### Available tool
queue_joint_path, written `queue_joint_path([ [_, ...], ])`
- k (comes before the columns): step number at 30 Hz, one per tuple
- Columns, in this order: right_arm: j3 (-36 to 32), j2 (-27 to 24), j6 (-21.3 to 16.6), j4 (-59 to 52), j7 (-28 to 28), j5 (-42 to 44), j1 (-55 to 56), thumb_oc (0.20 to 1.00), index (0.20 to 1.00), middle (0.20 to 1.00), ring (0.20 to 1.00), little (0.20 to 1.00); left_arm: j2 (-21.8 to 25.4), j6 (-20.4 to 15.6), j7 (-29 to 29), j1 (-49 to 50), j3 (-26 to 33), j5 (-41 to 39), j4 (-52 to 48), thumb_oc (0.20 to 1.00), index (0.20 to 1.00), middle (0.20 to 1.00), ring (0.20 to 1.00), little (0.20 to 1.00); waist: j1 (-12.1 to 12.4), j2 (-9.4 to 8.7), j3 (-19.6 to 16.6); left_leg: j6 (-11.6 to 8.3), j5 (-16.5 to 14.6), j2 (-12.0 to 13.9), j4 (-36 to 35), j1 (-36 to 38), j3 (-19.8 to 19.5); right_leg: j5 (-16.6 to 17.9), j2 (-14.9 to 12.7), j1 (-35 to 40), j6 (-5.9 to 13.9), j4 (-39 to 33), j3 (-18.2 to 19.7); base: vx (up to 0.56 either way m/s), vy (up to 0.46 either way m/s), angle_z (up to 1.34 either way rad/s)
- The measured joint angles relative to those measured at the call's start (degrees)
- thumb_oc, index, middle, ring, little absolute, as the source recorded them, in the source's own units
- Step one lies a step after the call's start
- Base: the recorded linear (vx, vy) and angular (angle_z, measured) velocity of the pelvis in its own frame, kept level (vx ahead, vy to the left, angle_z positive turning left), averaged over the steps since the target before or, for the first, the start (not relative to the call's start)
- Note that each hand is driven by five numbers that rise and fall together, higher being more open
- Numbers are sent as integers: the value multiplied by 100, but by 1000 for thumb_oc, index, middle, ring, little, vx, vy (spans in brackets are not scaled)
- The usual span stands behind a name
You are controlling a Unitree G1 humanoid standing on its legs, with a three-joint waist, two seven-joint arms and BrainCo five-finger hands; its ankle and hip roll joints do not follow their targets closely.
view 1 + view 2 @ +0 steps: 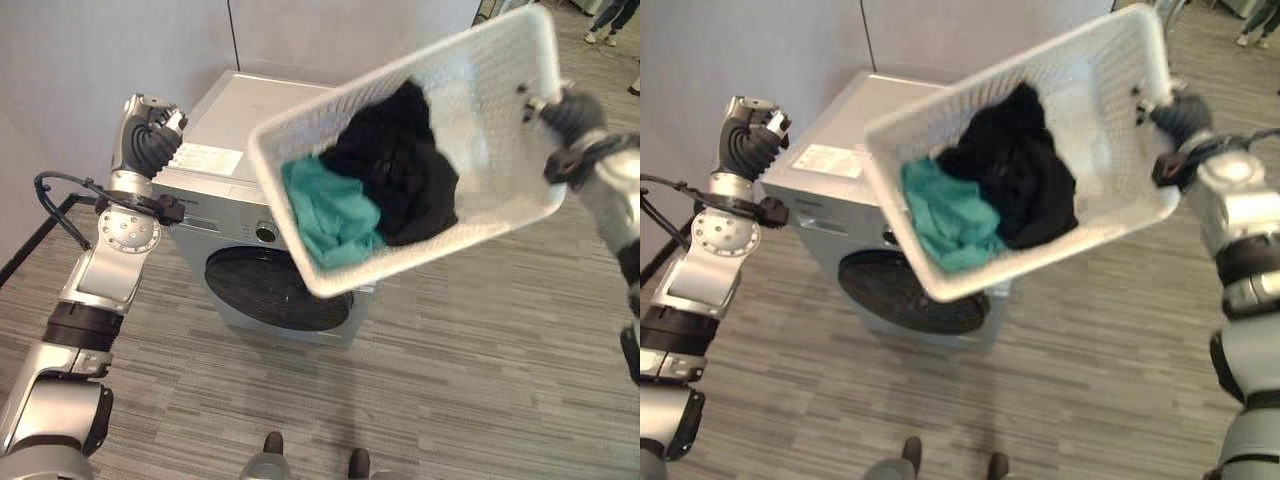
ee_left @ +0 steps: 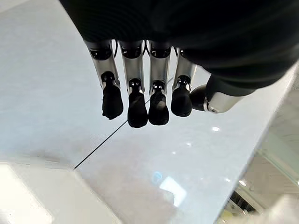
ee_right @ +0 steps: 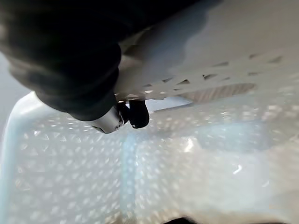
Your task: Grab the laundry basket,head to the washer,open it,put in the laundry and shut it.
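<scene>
Leftmost, left hand (image 1: 150,135) raised beside the washer (image 1: 215,150), fingers (image 2: 137,100) curled closed, holding nothing. Rightward, white laundry basket (image 1: 500,90) tilted above the closed washer door (image 1: 265,290), teal cloth (image 1: 330,215) and black garment (image 1: 400,170) inside, rim clamped by right hand (image 1: 565,115).

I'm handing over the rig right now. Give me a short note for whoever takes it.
Right hand grips the basket by its right rim, held tilted above the washer.
Left hand closed, raised beside the washer, holding nothing.
Teal cloth and black cloth lie in the basket's low end.
Done: basket grabbed, washer reached.
Left: open the shut door, load the laundry, shut it.
</scene>
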Motion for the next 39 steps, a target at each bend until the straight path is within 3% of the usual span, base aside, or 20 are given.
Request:
queue_joint_path([
  [2, -575, 216, -11, 821, -352, 368, -298, 200, 200, 200, 200, 200, 19, 30, 37, -247, -329, -100, 466, 200, 200, 200, 200, 200, 123, 3, -4, -19, 10, -1, 1, -23, -113, -18, 24, 42, -17, -3, -73, 74, -82, 34],
  [4, -853, 192, -5, 1207, -1113, 649, -384, 200, 200, 200, 200, 200, 55, 139, 100, -927, -822, -260, 937, 200, 200, 200, 200, 200, 138, -7, -13, -85, 57, -14, 134, -318, -504, -65, 45, 9, -74, 2, -449, 56, -110, 83],
  [7, -924, 256, -10, 1205, -1449, 715, -305, 200, 200, 200, 200, 200, 54, 159, 140, -979, -844, -291, 716, 200, 200, 200, 200, 200, 340, -1, -21, -243, -58, 13, 645, -684, -583, -166, 152, -87, -194, 12, -513, -35, -56, 26],
  [10, -923, 772, 83, 1223, -1589, 675, -46, 200, 200, 200, 200, 200, 40, 238, 182, -612, -915, -519, 728, 200, 200, 200, 200, 200, 557, -86, 37, -345, -74, -169, 3095, -2028, -981, -308, 5, -210, -446, 272, -486, 150, 85, -3],
  [12, -945, 935, 100, 1021, -1593, 694, 184, 200, 200, 200, 200, 200, 53, 239, 214, -589, -857, -526, 745, 200, 200, 200, 200, 200, 502, -144, 39, -271, -181, 93, 2283, -1900, -784, -203, 70, 67, -440, 5, -646, 294, 311, 26],
  [14, -929, 1103, 7, 728, -1489, 586, 392, 200, 200, 200, 200, 200, 55, 225, 250, -697, -932, -529, 747, 200, 200, 200, 200, 200, 510, -165, 0, -408, -88, 423, 989, -1781, -531, -357, 144, 107, -220, 2, -613, 315, 407, 4],
  [16, -1052, 1350, -77, 227, -1373, 572, 583, 200, 200, 200, 200, 200, 68, 236, 256, -699, -1078, -535, 803, 200, 200, 200, 200, 200, 597, -87, -45, -395, -89, 494, 978, -1684, -608, -399, 139, 180, -117, 5, -322, 225, 310, -57],
  [19, -1092, 1597, -83, -249, -1326, 407, 854, 200, 200, 200, 200, 200, 5, 240, 260, -756, -1395, -515, 802, 200, 200, 200, 200, 200, 523, 128, -253, -273, -80, 217, 899, -1237, -597, -534, 44, 298, -4, 116, -280, 151, 280, -32],
  [20, -1107, 1695, -173, -428, -1319, 357, 1020, 200, 200, 200, 200, 200, -5, 239, 257, -819, -1515, -510, 800, 200, 200, 200, 200, 200, 506, 33, -261, -128, 195, 100, 695, -1022, -503, -666, -117, 230, 44, 417, -282, 125, 387, -27],
  [22, -1132, 1746, -86, -465, -1319, 322, 1050, 200, 200, 200, 200, 200, -16, 249, 255, -985, -1803, -509, 867, 200, 200, 200, 200, 200, 480, -107, -328, 86, 77, -124, 671, -897, -361, -792, -452, -59, 122, 1074, -397, 84, 302, -29],
  [24, -1226, 1865, -21, -469, -1322, 216, 1050, 200, 200, 200, 200, 200, 102, 313, 249, -1108, -1967, -507, 965, 200, 200, 200, 200, 200, 552, -40, -320, 241, 1, -160, 630, -701, -110, -825, -659, -420, 204, 1820, -643, 39, 108, -44],
  [26, -1271, 1871, 115, -314, -1323, 120, 1050, 200, 200, 200, 200, 200, 144, 325, 256, -1226, -1926, -508, 971, 200, 200, 200, 200, 200, 502, -127, -373, 372, -140, -328, 628, -568, 11, -716, -846, -341, 325, 1747, -699, 19, 66, -26],
  [27, -1306, 1883, 143, -249, -1320, 117, 1030, 200, 200, 200, 200, 200, 222, 328, 253, -1236, -1929, -506, 962, 438, 438, 438, 438, 438, 534, -127, -376, 405, -165, -343, 622, -513, 96, -643, -933, -268, 380, 1658, -878, 6, -11, -27],
  [29, -1309, 1902, 155, -37, -1308, 65, 956, 200, 200, 200, 200, 200, 286, 342, 253, -1330, -1930, -507, 1137, 592, 592, 592, 592, 592, 530, -133, -380, 425, -200, -347, 618, -442, 189, -383, -1090, -98, 503, 1195, -1282, 15, -6, -31],
  [30, -1310, 1901, 168, 67, -1319, 7, 913, 200, 200, 200, 200, 200, 258, 344, 253, -1381, -1945, -508, 1262, 947, 947, 947, 947, 947, 490, -151, -391, 418, -208, -346, 618, -440, 182, -295, -1094, -47, 603, 1037, -1234, 54, 18, -15],
  [32, -1274, 1930, 311, 312, -1313, -42, 762, 200, 200, 200, 200, 200, 228, 361, 253, -1430, -1949, -516, 1536, 1000, 1000, 1000, 1000, 1000, 491, -227, -438, 394, -224, -363, 594, -401, 267, 3, -1111, -45, 595, 863, -1061, 64, 30, -14],
  [33, -1211, 1962, 382, 428, -1324, -109, 685, 285, 285, 285, 285, 285, 228, 392, 252, -1426, -1950, -523, 1657, 1000, 1000, 1000, 1000, 1000, 549, -246, -453, 390, -227, -362, 577, -351, 357, -9, -1105, -19, 607, 833, -1046, 45, 23, -41],
  [34, -1138, 1996, 458, 547, -1307, -127, 621, 699, 699, 699, 699, 699, 247, 460, 252, -1431, -1947, -529, 1740, 1000, 1000, 1000, 1000, 1000, 585, -280, -473, 357, -238, -361, 577, -302, 417, -38, -1041, 113, 567, 614, -1055, 37, 4, -37],
  [35, -1120, 2006, 467, 666, -1232, -146, 544, 1000, 1000, 1000, 1000, 1000, 228, 459, 249, -1436, -1948, -536, 1749, 1000, 1000, 1000, 1000, 1000, 569, -287, -478, 341, -232, -360, 577, -299, 417, -41, -1022, 162, 562, 520, -1061, 26, -3, -23],
  [39, -789, 2016, 726, 872, -1082, -232, 350, 1000, 1000, 1000, 1000, 1000, -53, 472, 206, -1709, -2051, -667, 2184, 1000, 1000, 1000, 1000, 1000, 463, -369, -532, 253, -175, -299, 604, -398, 382, -184, -941, 162, 510, 411, -1051, 17, -6, 1],
])
